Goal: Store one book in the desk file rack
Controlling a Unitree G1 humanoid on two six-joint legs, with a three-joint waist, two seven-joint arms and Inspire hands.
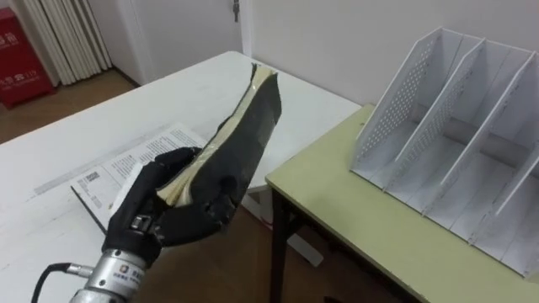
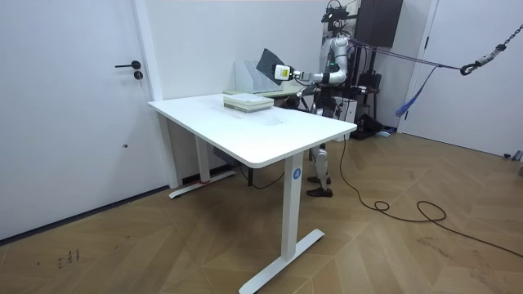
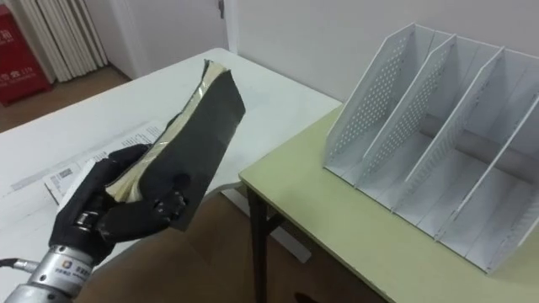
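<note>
My left hand is shut on a black-covered book with cream page edges, fingers curled round its lower end. It holds the book tilted up over the gap between the white table and the green desk. The white perforated file rack stands on the green desk to the right, its slots empty and apart from the book. In the room view I stand behind the white table with the left hand raised, the book near the rack.
A printed booklet lies on the white table by my wrist. In the room view it is a flat stack on that table. A red box and curtains stand at the far left, and a wall runs behind the rack.
</note>
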